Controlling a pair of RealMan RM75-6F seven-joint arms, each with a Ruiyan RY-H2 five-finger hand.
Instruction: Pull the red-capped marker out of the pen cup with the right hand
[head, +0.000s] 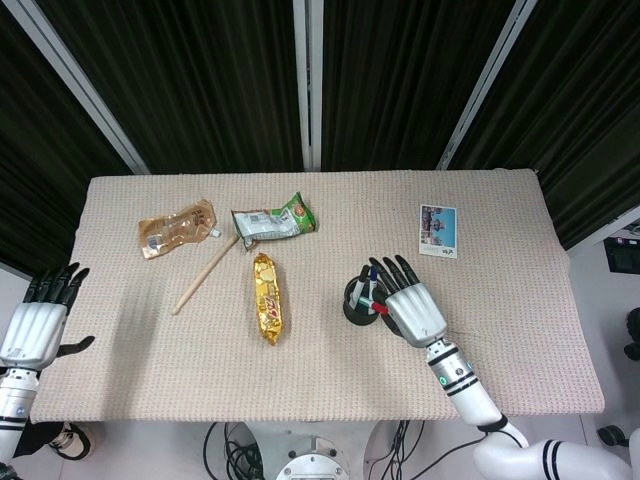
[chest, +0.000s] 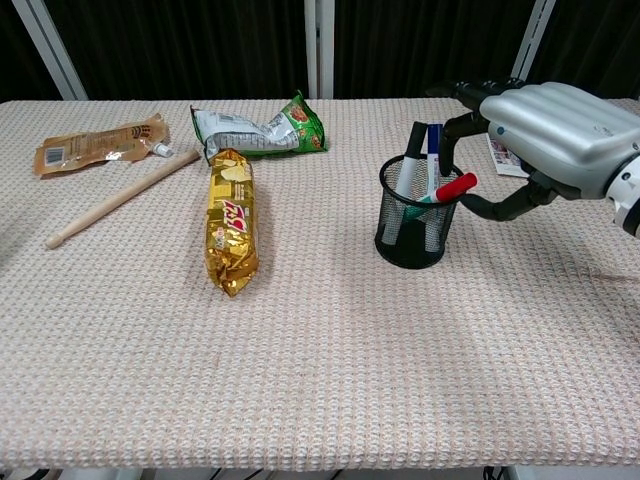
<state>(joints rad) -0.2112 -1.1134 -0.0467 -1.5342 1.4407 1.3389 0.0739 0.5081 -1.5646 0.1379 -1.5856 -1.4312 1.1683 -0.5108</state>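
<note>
A black mesh pen cup (chest: 411, 225) (head: 356, 303) stands right of the table's middle. It holds a black-capped marker, a blue-capped one and the red-capped marker (chest: 455, 187) (head: 380, 308), which leans out over the rim towards the right. My right hand (chest: 545, 137) (head: 413, 308) hovers just right of the cup, fingers spread and curving around the marker tops, thumb below the red cap. Nothing is held in it. My left hand (head: 36, 322) hangs open off the table's left edge, seen only in the head view.
A gold snack pack (chest: 231, 222) lies left of the cup. Further back lie a green and silver bag (chest: 259, 125), a brown pouch (chest: 97, 144) and a wooden stick (chest: 122, 198). A photo card (head: 438, 230) lies behind my right hand.
</note>
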